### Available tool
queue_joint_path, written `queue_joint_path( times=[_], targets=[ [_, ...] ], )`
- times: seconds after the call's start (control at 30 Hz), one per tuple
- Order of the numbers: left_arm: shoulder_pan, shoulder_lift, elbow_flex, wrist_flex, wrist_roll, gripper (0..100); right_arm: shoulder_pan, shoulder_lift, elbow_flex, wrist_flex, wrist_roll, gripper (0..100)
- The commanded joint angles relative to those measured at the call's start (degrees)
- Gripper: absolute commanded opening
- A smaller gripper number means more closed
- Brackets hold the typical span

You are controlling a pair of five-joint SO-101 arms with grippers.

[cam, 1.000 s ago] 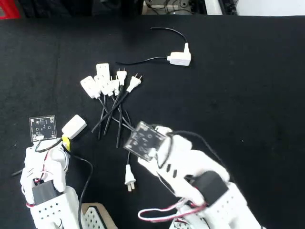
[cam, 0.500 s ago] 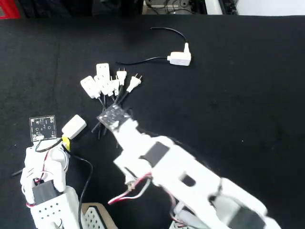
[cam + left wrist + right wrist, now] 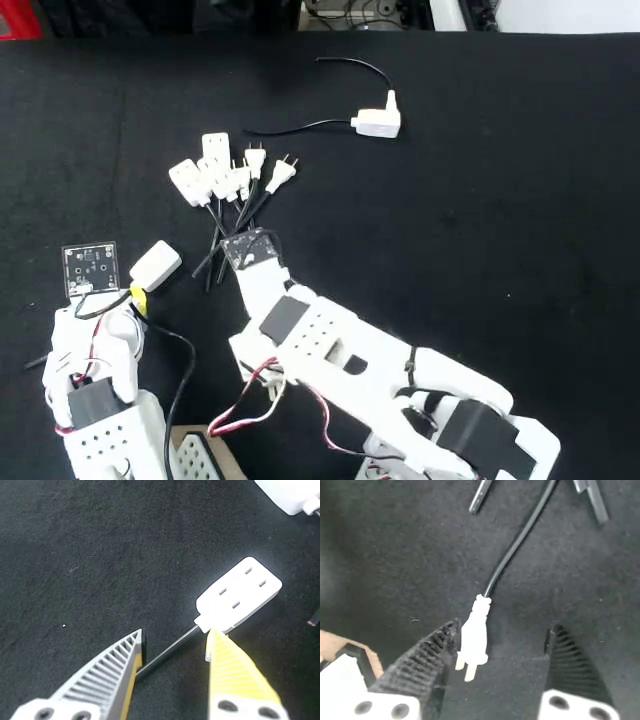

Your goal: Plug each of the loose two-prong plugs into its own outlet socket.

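The right gripper (image 3: 504, 626), jaws apart, straddles the loose plug (image 3: 474, 641), which lies just beside one jaw (off-centre), its long axis along the jaws, prongs toward the wrist.

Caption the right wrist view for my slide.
Open right pincer flanks a loose white two-prong plug lying on the black table.

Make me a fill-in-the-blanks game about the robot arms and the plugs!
1. The white plug lying at the right gripper has ___ prongs.
2. The cable on that plug is ___ in colour.
3. The left gripper is ___, not shut, close to the white outlet socket.

Missing words: two; black; open.
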Motion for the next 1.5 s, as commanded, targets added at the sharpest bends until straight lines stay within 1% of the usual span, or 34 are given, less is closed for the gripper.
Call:
queue_joint_path(
  times=[0.0, 0.1, 0.17, 0.2, 0.27, 0.43, 0.63, 0.73, 0.8, 0.9, 0.97, 1.1, 1.17, 1.33, 1.47],
  targets=[
    [0.57, -0.26, 1.01, -0.79, -0.53, 21, -2.2, -0.22, -3.12, 0.44, -0.79, 19.1],
    [0.57, -0.26, 1.01, -0.79, -0.53, 21, -4.84, -0.22, -3.03, 0.44, -0.97, 15.2],
    [0.4, -0.26, 1.01, -0.79, -0.53, 21, -6.77, -0.13, -2.77, 0.62, -4.04, 15.5],
    [0.4, -0.26, 1.01, -0.79, -0.53, 21, -7.21, -0.13, -2.68, 0.53, -6.07, 16.2],
    [0.48, -0.26, 1.01, -0.79, -0.53, 21, -7.12, -0.13, -2.68, 0.79, -7.74, 17.8],
    [0.57, -0.26, 1.01, -0.79, -0.53, 21, -7.03, -0.13, -1.27, 0.44, -8.0, 20.9],
    [0.66, -0.26, 1.01, -0.79, -0.53, 21, -1.05, -0.04, -1.27, 0.26, -8.09, 20.5],
    [0.66, -0.26, 1.01, -0.79, -0.53, 21, -2.02, 0.4, -0.31, -0.88, -8.09, 20.4],
    [0.66, -0.26, 1.01, -0.79, -0.53, 21, -3.34, 2.24, 0.75, -2.9, -8.18, 20.4],
    [0.66, -0.18, 1.01, -0.79, -1.49, 21, -3.43, 6.11, 0.48, -4.66, -8.18, 20.4],
    [0.75, 0.0, 1.01, -0.79, -2.73, 21, -3.52, 8.48, -1.1, -3.69, -8.18, 20.4],
    [0.75, 0.09, 1.01, -0.79, -2.9, 21, -3.52, 11.82, -4.79, -0.18, -8.18, 20.4],
    [0.75, 0.09, 1.01, -0.79, -2.99, 21, -3.52, 12.79, -6.11, 1.14, -8.18, 18.7],
    [0.75, 0.09, 1.01, -0.79, -2.99, 21, -3.43, 13.23, -6.73, 0.7, -7.65, 4.9],
    [0.75, 0.09, 1.01, -0.79, -3.08, 21, -3.43, 13.14, -7.25, 1.14, -7.56, 4.2]
  ],
)
